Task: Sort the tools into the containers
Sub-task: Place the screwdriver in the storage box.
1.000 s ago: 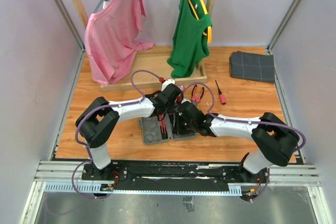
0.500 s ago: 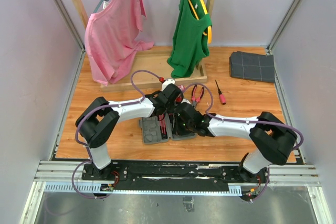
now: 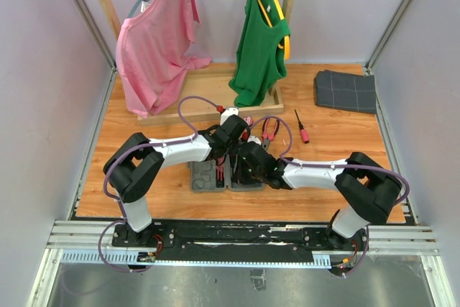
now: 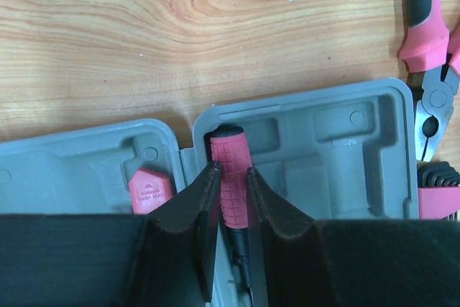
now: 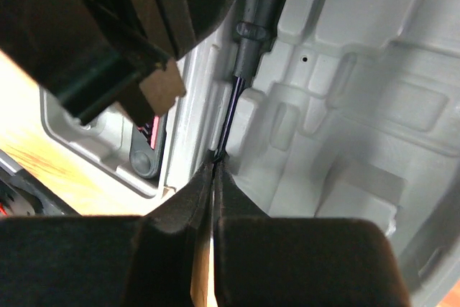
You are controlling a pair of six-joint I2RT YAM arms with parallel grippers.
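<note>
Nearest, the right end effector (image 5: 215,165) is fully closed, tips meeting at the thin shaft of a red-handled screwdriver (image 4: 228,159); whether it pinches the shaft is unclear. Just beyond, the left end effector (image 4: 231,172) clamps that handle, jaws narrowly parted, over the open grey case (image 4: 323,141) near its hinge. Pink pliers (image 4: 422,34) lie farther on the bench (image 4: 108,34).

The top camera looked down from far above the screwdriver (image 4: 228,177); both wrist cameras faced it closely, sharing the case (image 4: 338,156).
</note>
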